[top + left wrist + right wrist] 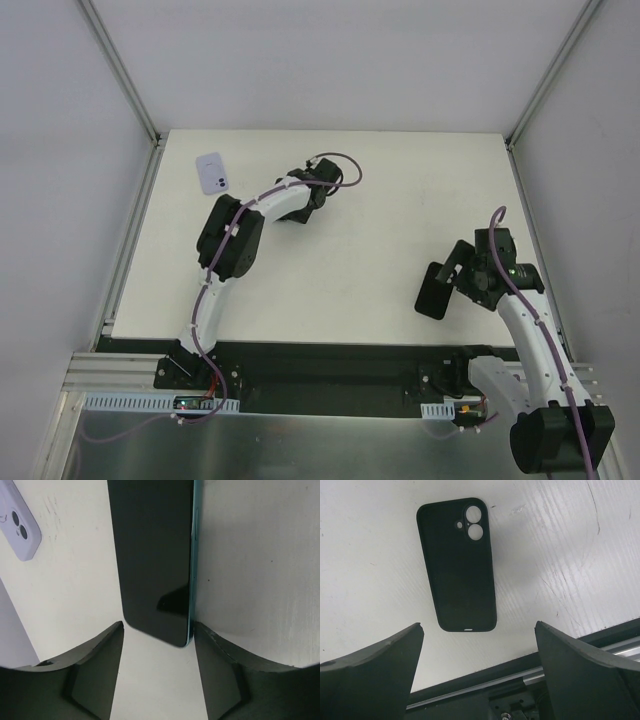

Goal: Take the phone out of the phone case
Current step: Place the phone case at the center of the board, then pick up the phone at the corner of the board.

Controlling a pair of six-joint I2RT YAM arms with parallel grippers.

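I have 2 arms over a white table (pixel 380 220). The phone is already out of its case, and the 2 things lie well apart.

My left gripper (pixel 157 625) is at the far middle of the table. Its fingers (pixel 95 670) are spread about as wide as the phone (pixel 152 555). The phone is black with a blue-green edge and lies flat, with the dark screen up. Its near end sits between my 2 fingertips, very close to both. I see no squeeze on it, but I cannot tell if a tip touches an edge. From the top camera the phone is hidden under my left wrist.

To the left of this gripper, near the far left corner, lies a purple case (pixel 212 173) with 2 round lens rings. It is apart from the phone. I cannot tell if something is inside it.

My right gripper (pixel 479 626) is on the near right side of the table. Its fingers (pixel 375 670) are spread wide and hold nothing. The black case (pixel 457 565) lies flat on the table in front of them, open side up, with the 2 camera holes at its far end. Its near end is between the line of my fingertips, touching neither one. The case lies close to the near edge of the table, where a dark rail (pixel 520 680) runs.
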